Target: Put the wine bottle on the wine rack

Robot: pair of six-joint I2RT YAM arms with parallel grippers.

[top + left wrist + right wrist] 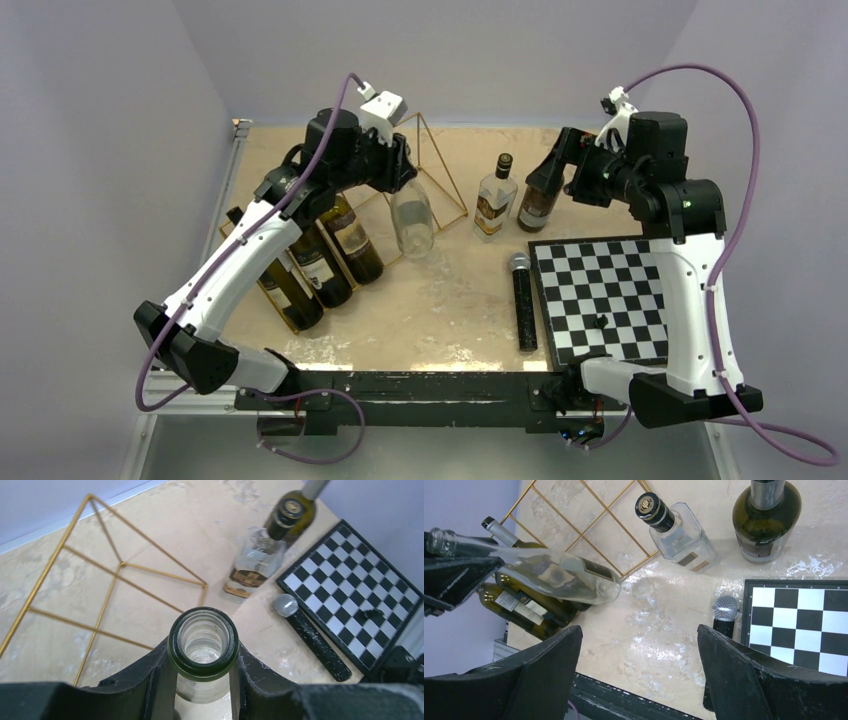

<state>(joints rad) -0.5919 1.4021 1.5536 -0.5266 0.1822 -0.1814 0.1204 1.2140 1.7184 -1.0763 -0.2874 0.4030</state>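
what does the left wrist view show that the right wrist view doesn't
Only left wrist: the open mouth of the clear wine bottle clamped in the left end effector, and a small black piece on the chessboard. Only right wrist: that bottle's full side, the dark bottles lying down, and the open right end effector. Both: the gold wine rack, square clear bottle, standing dark bottle, microphone and chessboard.

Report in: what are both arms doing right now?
Left gripper shut on clear bottle, held tilted beside wine rack. Right gripper open, empty. Nothing seen blocking.
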